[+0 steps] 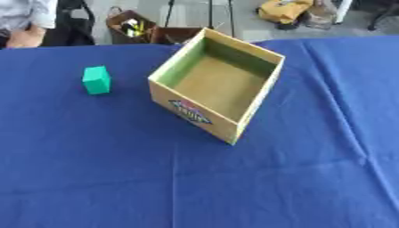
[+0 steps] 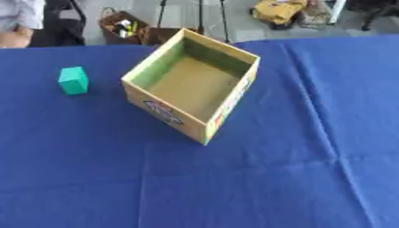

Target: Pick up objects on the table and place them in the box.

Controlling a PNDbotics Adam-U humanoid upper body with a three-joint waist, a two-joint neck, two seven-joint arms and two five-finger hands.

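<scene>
A small green block (image 1: 96, 79) stands on the blue tablecloth (image 1: 117, 169), to the left of the box. The open cardboard box (image 1: 191, 113) sits near the middle of the table, turned at an angle, with a printed label on its near wall. Its inside looks bare, showing only the brown floor. Neither of my hands shows in either view.
The blue cloth has fold creases on its right side (image 1: 343, 133). Beyond the far table edge are a brown basket with items (image 1: 128, 26), a yellow bag (image 1: 284, 10) and a person's arm (image 1: 27, 35) at the far left, off the table.
</scene>
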